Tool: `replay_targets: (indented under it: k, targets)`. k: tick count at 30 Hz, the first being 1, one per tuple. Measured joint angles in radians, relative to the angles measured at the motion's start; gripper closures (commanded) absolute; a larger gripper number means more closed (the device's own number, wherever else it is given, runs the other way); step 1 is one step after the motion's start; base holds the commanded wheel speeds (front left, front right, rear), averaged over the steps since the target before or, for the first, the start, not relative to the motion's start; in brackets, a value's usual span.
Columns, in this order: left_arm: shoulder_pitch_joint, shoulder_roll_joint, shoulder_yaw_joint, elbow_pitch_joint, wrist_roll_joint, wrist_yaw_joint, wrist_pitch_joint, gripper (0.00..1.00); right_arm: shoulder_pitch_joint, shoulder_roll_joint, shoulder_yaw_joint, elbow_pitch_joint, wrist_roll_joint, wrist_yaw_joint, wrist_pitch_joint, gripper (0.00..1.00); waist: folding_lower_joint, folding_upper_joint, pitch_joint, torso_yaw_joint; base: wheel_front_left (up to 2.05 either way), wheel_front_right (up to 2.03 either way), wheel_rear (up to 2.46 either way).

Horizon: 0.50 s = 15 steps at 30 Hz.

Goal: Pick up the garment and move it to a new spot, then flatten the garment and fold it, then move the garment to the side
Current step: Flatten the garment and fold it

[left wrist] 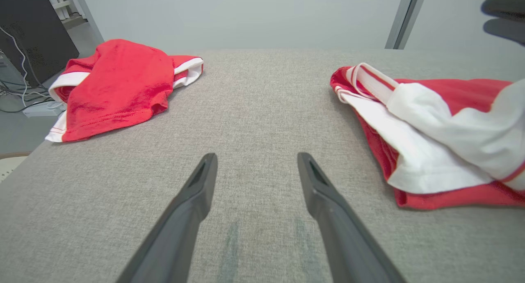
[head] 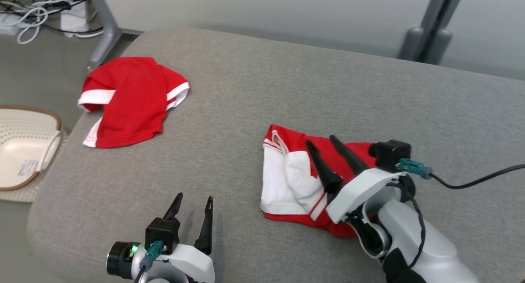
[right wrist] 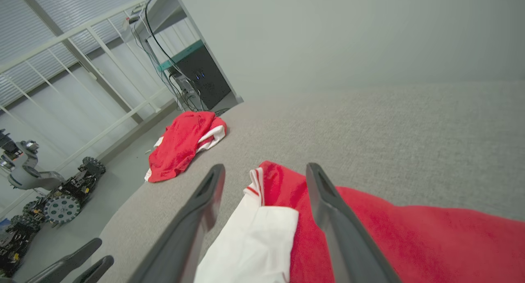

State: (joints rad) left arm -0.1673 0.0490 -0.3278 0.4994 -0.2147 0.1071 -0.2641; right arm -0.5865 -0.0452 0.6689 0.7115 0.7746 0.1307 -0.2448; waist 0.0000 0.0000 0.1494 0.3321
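Desk (head: pixel 287 82): grey woven cover with a coarse weave and rounded corners. There are two faint darker streaks on the cloth just ahead of the left hand.

Garment (head: pixel 283 180): lies on the right half of the desk, nearer my side. It is a soft red knit with white panels and a striped red-and-white ribbed edge at its far corner. It is bunched, with a white flap folded over the red. The right arm covers its right portion, so I cannot read the outline there.

Right hand (head: pixel 320 140): two long dark tapered fingers, spread apart and released. They sit over the garment's red part and grip nothing; I cannot tell whether the tips touch the cloth.

Left hand (head: pixel 195 197): fingers also spread and empty, over bare desk and well apart from the garment.

Second red garment (head: pixel 131 98): the same red knit with white bands, crumpled at the far left corner, one edge drooping over the desk's side.

Basket (head: pixel 20 127): pale perforated plastic with a brown rim, standing beside the desk on the left and cut off by the frame.

The left wrist view has dark blurred shapes at its top right that are too soft to identify.
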Motion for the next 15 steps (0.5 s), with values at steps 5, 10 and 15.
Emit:
replay_targets:
  k: [5,10,15]
  targets:
    - [-0.001,0.000,0.025,-0.007,0.007,0.001,0.000,0.00,-0.003,-0.001,-0.169,0.029,-0.133,0.000,-0.015,0.00,0.0000,0.0000,-0.009,-0.058,0.00,0.00,0.00]
    - [-0.007,-0.001,0.056,-0.013,0.018,0.004,0.000,0.00,0.114,-0.004,-0.416,-0.058,-0.339,0.000,-0.017,0.00,0.0000,0.0000,-0.013,-0.135,0.00,0.00,0.00]
    - [-0.011,-0.001,0.085,-0.015,0.030,0.006,0.000,0.00,0.207,-0.003,-0.545,-0.139,-0.446,0.000,-0.017,0.00,0.0000,0.0000,-0.013,-0.187,0.00,0.00,0.00]
